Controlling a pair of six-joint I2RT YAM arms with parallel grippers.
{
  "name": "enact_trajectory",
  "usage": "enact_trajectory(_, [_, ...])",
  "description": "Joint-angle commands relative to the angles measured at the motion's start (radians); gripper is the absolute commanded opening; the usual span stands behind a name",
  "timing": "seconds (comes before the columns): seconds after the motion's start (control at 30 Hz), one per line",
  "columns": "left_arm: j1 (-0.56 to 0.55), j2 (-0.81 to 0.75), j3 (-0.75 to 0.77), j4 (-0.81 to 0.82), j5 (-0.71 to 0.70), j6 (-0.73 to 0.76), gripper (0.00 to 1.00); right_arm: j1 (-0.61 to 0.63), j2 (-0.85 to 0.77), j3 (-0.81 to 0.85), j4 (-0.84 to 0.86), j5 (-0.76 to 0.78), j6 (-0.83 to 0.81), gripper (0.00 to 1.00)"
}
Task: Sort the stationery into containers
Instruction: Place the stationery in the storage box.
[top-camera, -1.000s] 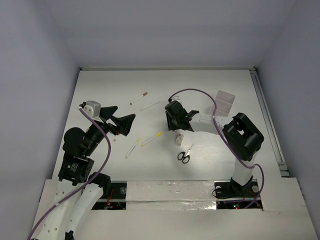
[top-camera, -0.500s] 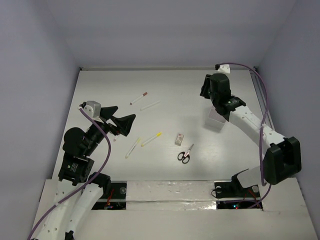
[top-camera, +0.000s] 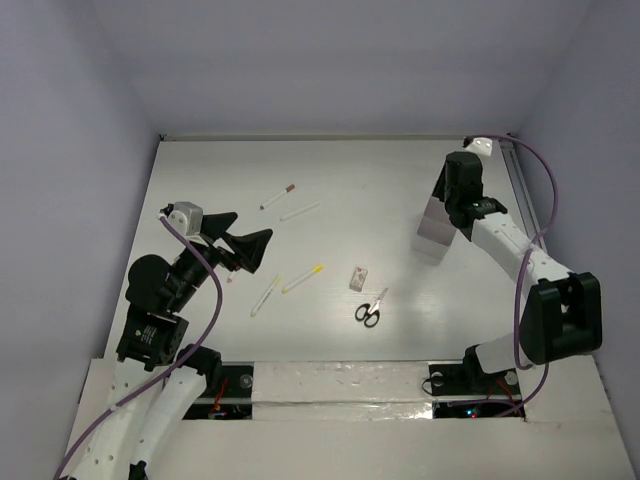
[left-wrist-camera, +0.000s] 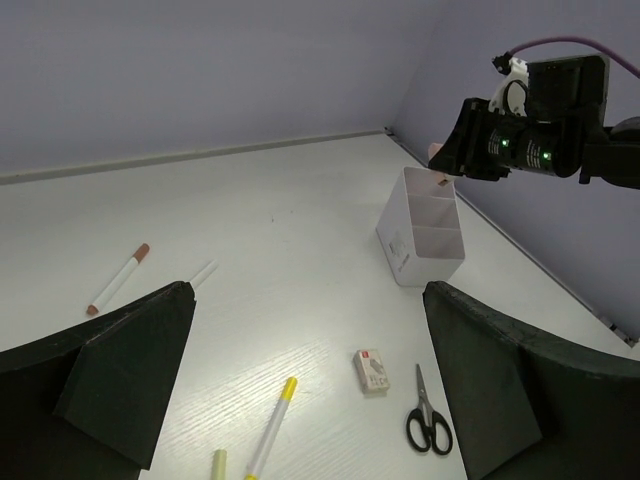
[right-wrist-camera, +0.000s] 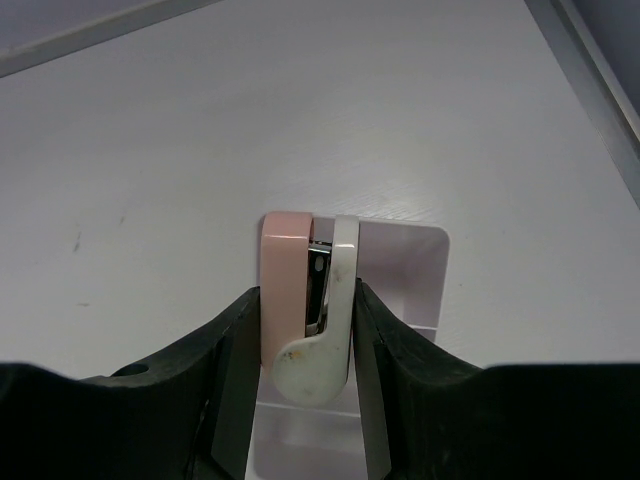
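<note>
Robot lab test cell: white table (top-camera: 380, 175) boxed by bare lilac walls (top-camera: 330, 60), purple cable (top-camera: 217, 290), taped mounting rail (top-camera: 340, 385).

Overhead and both wrist cameras share the tray (top-camera: 436, 236).

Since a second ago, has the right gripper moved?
Yes. The right gripper has gone from mid-table beside the eraser box to the far right. It now hangs over the white tray, shut on a pink and white item.
</note>
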Motion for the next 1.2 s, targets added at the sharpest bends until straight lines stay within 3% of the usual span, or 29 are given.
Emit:
enact_trajectory(0.0, [-0.005, 0.008, -0.007, 0.057, 0.021, 0.009, 0.99, -0.017, 0.006, -0.016, 0.103, 0.014, 0.020, 0.38])
enact_trajectory(0.6, [-0.005, 0.019, -0.008, 0.065, 0.032, 0.009, 0.99, -0.036, 0.020, -0.116, 0.302, 0.064, 0.000, 0.38])
enact_trajectory(1.17, [-0.005, 0.017, -0.010, 0.066, 0.041, 0.009, 0.99, -0.036, 0.054, -0.130, 0.342, 0.072, -0.015, 0.39])
